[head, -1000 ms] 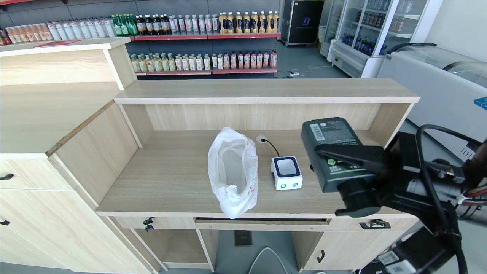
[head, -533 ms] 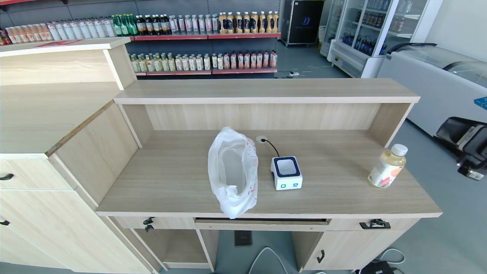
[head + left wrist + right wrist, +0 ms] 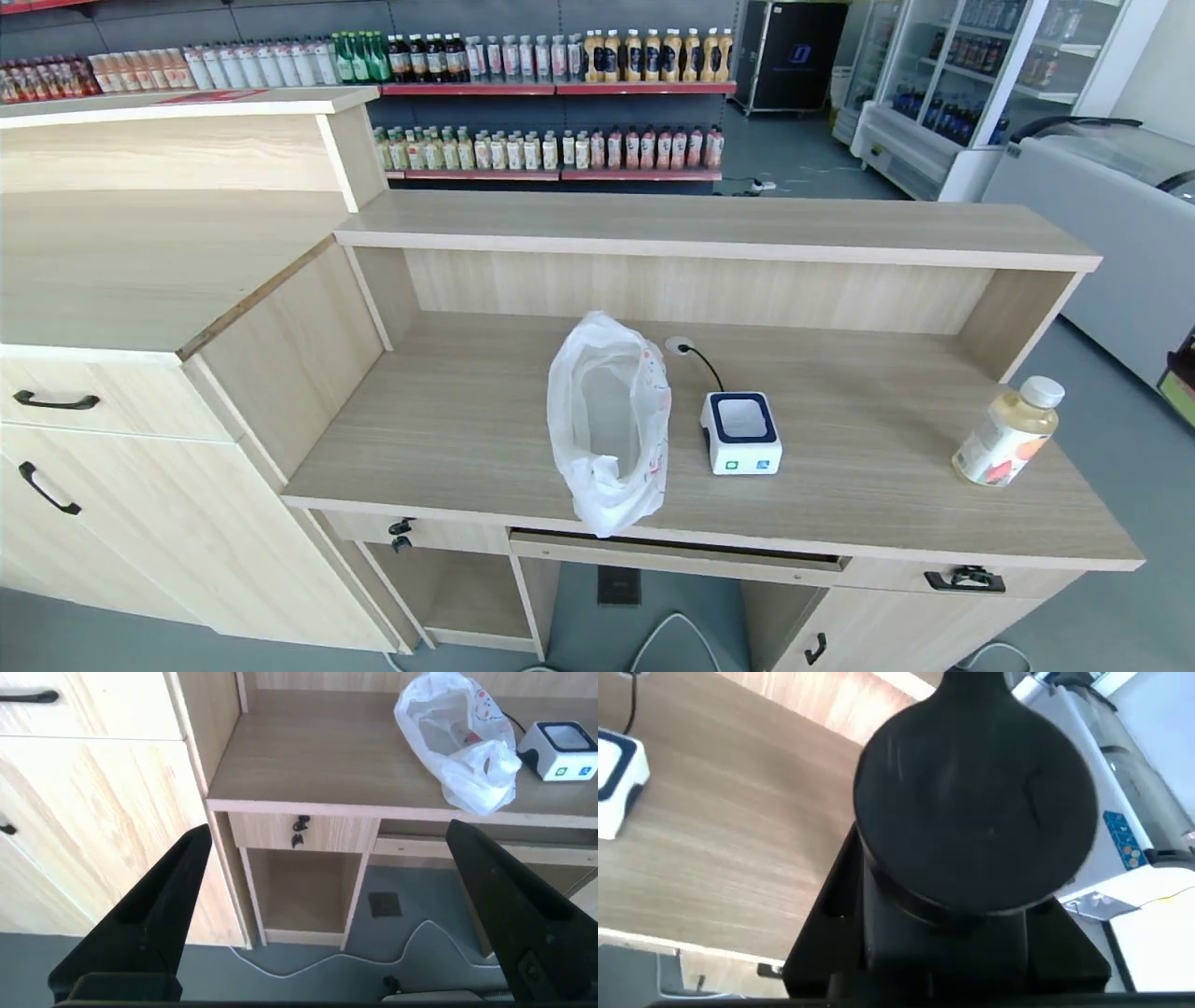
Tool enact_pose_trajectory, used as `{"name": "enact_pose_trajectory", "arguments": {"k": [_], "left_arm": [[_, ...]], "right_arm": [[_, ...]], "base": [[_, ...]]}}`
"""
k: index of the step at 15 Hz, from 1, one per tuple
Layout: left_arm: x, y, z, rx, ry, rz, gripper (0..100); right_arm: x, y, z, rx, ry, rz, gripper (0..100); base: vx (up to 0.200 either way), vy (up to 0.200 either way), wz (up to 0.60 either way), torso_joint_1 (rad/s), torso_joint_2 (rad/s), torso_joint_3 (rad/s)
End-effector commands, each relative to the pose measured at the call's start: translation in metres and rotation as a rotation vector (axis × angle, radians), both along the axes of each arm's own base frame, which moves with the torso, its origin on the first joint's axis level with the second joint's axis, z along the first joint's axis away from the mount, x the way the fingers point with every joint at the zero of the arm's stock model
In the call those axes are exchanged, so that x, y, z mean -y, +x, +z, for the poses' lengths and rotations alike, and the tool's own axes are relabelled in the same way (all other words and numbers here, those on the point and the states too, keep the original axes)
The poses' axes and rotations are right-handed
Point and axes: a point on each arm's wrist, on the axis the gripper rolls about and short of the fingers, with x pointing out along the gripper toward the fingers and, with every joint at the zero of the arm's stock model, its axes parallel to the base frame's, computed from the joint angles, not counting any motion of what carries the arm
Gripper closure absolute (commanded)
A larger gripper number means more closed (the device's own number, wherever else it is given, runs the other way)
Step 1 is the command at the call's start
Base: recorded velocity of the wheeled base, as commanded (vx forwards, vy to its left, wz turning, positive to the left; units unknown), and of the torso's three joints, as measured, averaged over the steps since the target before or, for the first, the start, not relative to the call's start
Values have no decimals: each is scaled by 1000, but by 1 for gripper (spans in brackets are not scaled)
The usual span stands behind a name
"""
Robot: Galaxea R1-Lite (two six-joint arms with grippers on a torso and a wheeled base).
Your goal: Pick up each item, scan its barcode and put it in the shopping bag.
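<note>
A white plastic shopping bag [image 3: 607,420] stands open on the wooden counter [image 3: 840,485], with the white barcode scanner [image 3: 742,431] just to its right. A pale juice bottle with a white cap [image 3: 1008,432] stands upright near the counter's right end. My right gripper [image 3: 948,952] is shut on a dark container with a round black cap [image 3: 971,831], held beyond the counter's right end. My left gripper [image 3: 327,905] is open and holds nothing, raised in front of the counter's left side. From there the bag [image 3: 458,737] and scanner [image 3: 561,751] lie ahead.
The counter has a raised back ledge [image 3: 709,224] and side walls. A taller cabinet [image 3: 140,271] adjoins it on the left. Drawers and an open knee space [image 3: 304,891] lie below the counter top. A chest freezer [image 3: 1102,196] stands to the right, with shelves of bottles behind.
My right arm swung off to the right with the dark container, leaving the head view and uncovering the juice bottle. The head camera itself has shifted, so everything sits further right.
</note>
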Motion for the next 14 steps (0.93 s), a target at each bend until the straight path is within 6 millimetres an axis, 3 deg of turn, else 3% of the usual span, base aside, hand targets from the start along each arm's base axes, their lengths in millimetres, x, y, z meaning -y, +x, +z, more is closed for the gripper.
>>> {"name": "enact_pose_trajectory", "arguments": {"k": [1,5,7,10,12,14], "left_arm": [[0,0,0,0,1,0,0],[0,0,0,0,1,0,0],[0,0,0,-2,1,0,0],[0,0,0,0,-1,0,0],[0,0,0,-2,1,0,0],[0,0,0,0,1,0,0]], "right_arm": [[-18,20,17,75,93,-67,100],[-38,68,16,-10,242,-192,100],[-44,86,4,-54,307,-178,100],[-38,93,-36,-223,604,3,100],[-35,91,-45,-296,802,69,100],[-24,94,-53,-336,864,60,100]], "base": [[0,0,600,7,12,2],[0,0,600,-1,4,4],[0,0,600,7,5,2],[0,0,0,0,0,0],[0,0,0,0,0,0],[0,0,0,0,0,0]]}}
